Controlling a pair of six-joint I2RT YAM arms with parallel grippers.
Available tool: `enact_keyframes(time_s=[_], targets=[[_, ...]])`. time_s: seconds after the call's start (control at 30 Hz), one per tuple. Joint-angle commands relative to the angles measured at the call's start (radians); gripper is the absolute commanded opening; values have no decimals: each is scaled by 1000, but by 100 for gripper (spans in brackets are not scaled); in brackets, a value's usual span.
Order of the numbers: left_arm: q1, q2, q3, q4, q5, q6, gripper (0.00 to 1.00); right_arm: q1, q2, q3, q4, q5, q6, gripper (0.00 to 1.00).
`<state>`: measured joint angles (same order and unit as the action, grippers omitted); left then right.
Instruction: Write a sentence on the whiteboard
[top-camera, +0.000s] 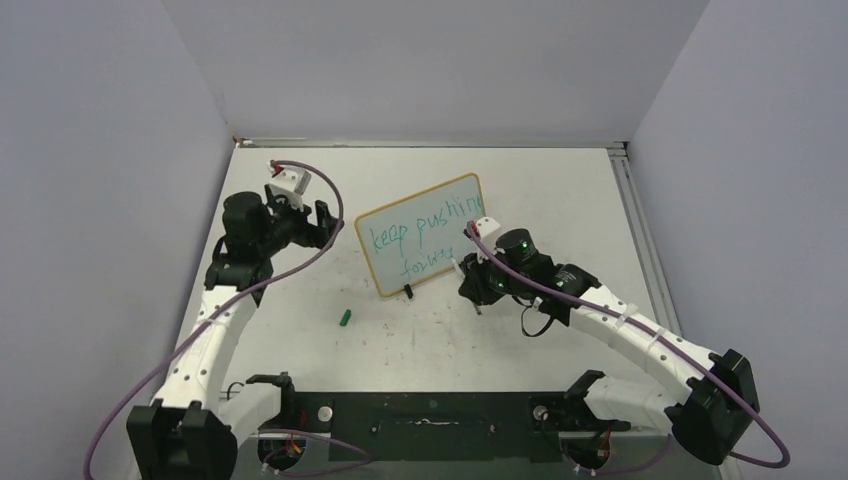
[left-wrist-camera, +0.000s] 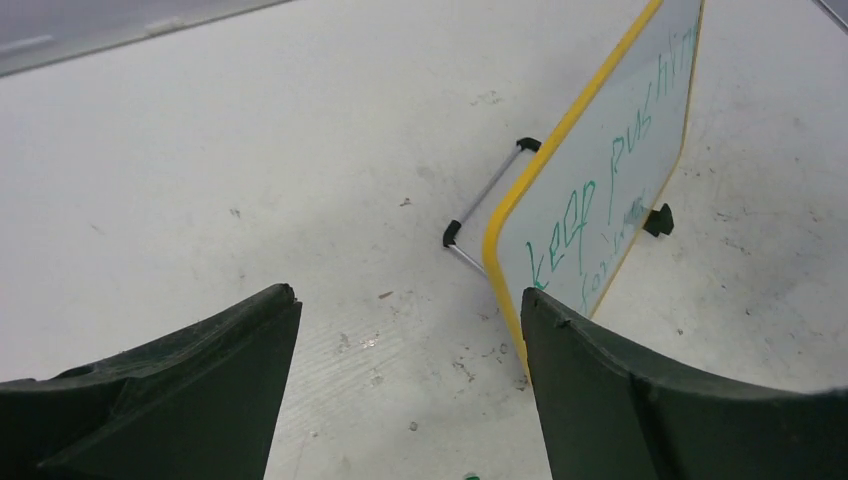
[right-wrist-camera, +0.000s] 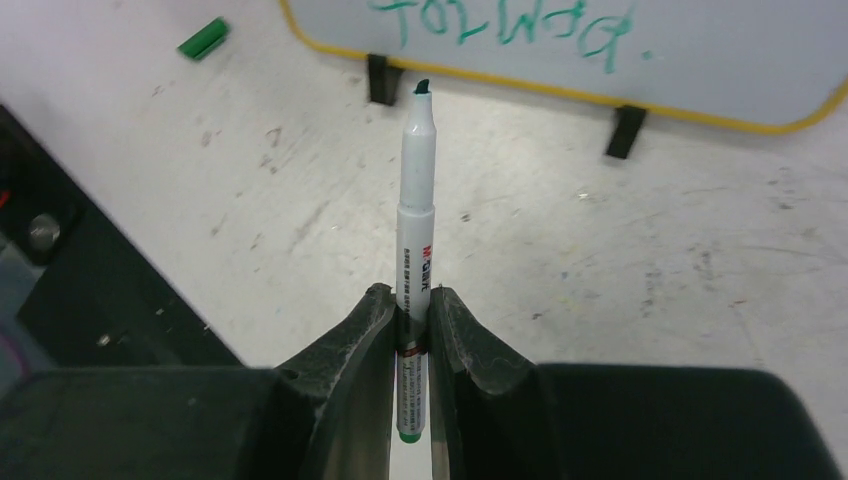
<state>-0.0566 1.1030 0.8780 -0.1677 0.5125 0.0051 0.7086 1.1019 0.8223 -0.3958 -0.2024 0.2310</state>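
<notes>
Holding the marker (right-wrist-camera: 417, 200) pinched in our right claw (right-wrist-camera: 410, 310), tip just off the board (top-camera: 420, 212) standing mid-worktop (top-camera: 560, 200), we judged the sentence (top-camera: 425, 235) finished; backing straight off would avoid smears. Left claw (left-wrist-camera: 408, 295) gaped wide, empty, beside the board's edge.

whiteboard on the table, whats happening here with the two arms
The right fingers are shut on an uncapped green marker, tip aimed at the lower edge of the whiteboard. The board stands propped and reads "keep pushing forward" in green. The left fingers are open beside its end, holding nothing. A green cap lies on the table.
</notes>
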Motion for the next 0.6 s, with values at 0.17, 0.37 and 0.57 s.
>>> enact_keyframes(time_s=[0.17,0.37,0.57], targets=[[-283,-288,-34,29,-246,96,79,10,-26,81,-195,-455,72,5],[-625,-427,-113,-45,-194,212,79,13,-34,65,-303,-556,107,5],[-943,-404,-137,-147,-266,266,78,38,-43,-40,-197,-722,262,5]])
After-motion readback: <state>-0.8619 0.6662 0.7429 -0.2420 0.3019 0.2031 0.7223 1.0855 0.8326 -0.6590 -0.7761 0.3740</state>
